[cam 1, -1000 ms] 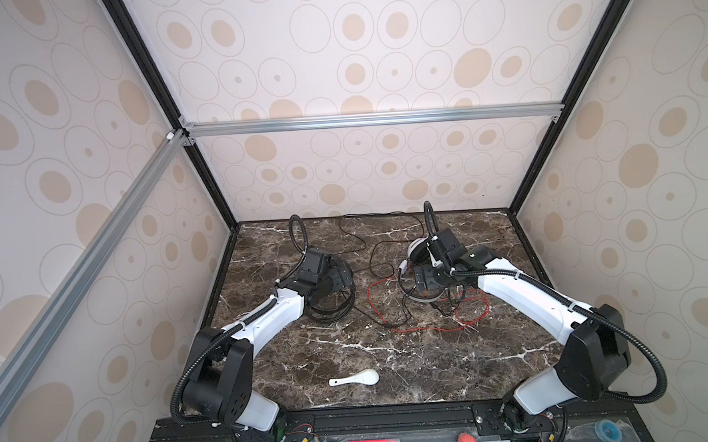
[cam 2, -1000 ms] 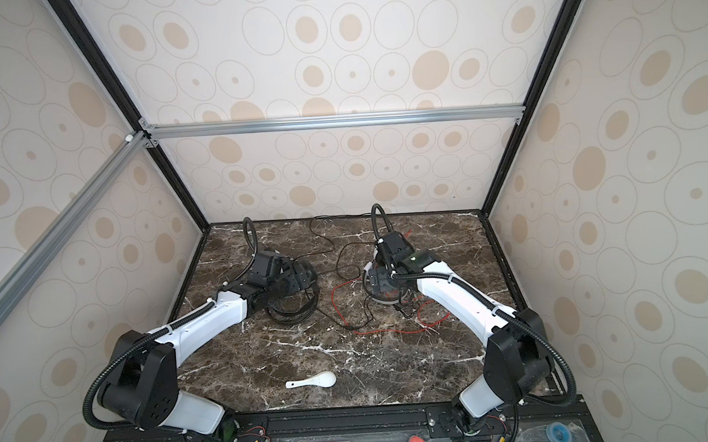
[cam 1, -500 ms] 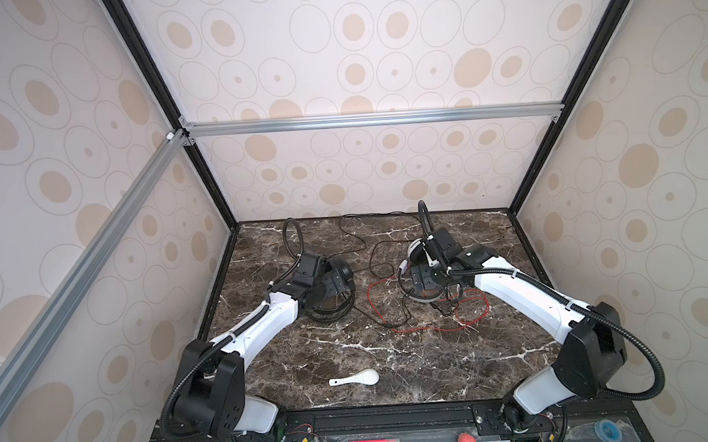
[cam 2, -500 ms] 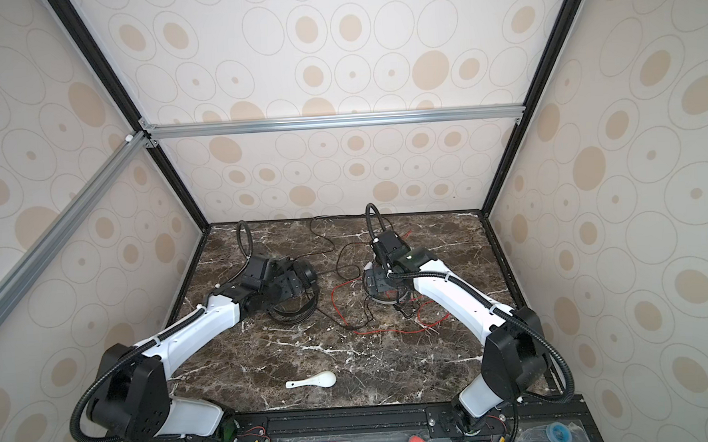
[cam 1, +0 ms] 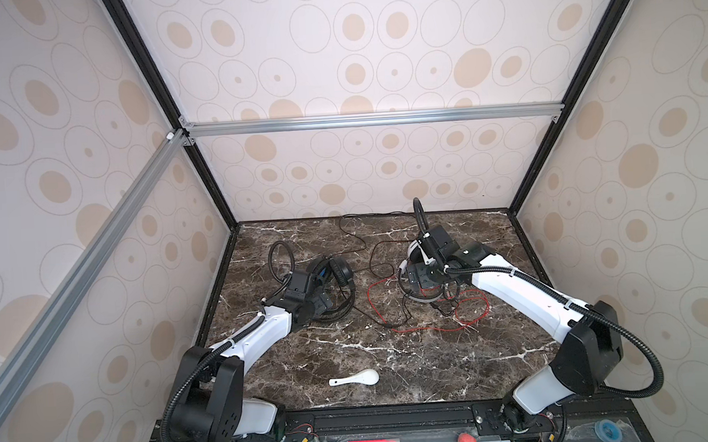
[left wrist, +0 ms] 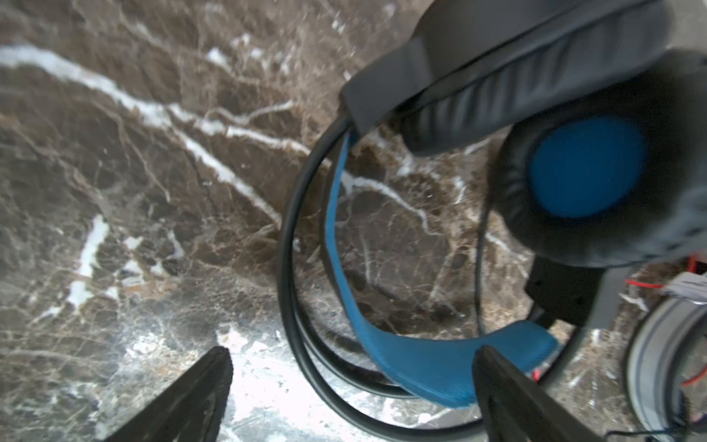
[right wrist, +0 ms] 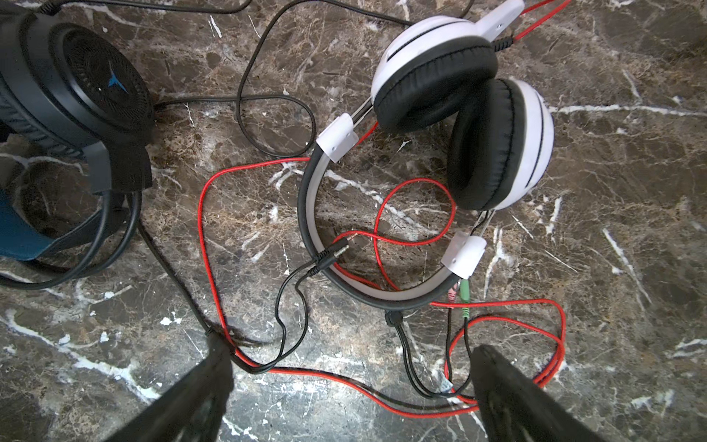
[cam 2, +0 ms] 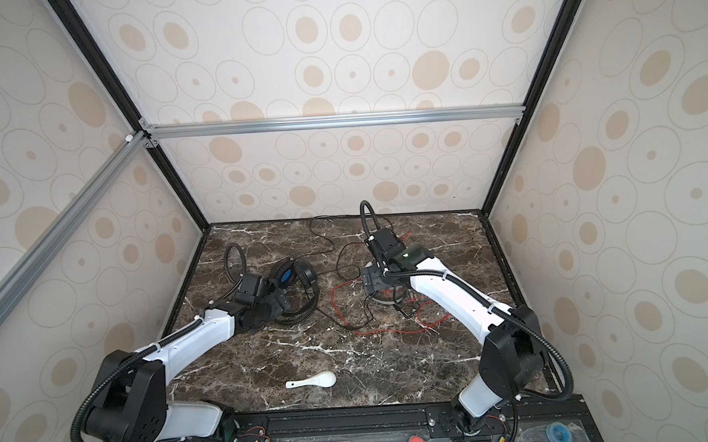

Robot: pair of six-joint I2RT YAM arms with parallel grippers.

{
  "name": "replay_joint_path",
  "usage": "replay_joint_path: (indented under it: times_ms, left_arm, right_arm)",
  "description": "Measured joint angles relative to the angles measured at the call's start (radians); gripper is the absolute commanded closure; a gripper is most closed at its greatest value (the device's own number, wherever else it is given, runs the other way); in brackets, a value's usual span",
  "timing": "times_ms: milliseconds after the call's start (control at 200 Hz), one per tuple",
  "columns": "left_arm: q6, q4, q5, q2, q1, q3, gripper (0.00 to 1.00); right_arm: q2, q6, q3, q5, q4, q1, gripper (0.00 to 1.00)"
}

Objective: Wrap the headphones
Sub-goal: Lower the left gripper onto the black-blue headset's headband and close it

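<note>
The left pincer point(left wrist: 352, 356) stood wide and empty, low over the black headset point(left wrist: 585, 168). The headset's blue inner band and black hoops ran between the pincer's fingers; whether a finger touched the band could not be told. The right pincer point(right wrist: 352, 354) also gaped wide, holding nothing, above the bench point(right wrist: 612, 191). The white headset point(right wrist: 478, 145) lay just ahead of its fingertips, ear cups touching. The red cord point(right wrist: 202, 214) sprawled in loose loops between and beneath those fingers, tangled with the thin black cord point(right wrist: 238, 92). A white spoon point(cam 1: 358, 379) lay well apart from both pincers.
</note>
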Motion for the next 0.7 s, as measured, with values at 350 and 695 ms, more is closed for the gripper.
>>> replay_joint_path:
  times_ms: [350,695]
  left_arm:
    - [-0.022,0.063,-0.005,0.097,0.001,-0.018,0.18]
    - [-0.018,0.093,-0.021,0.112,0.001,-0.018,0.6]
  right_arm:
    - [0.0,-0.005,0.0,0.013,-0.001,0.012,0.0]
    - [0.0,-0.024,0.008,0.031,-0.009,0.014,0.0]
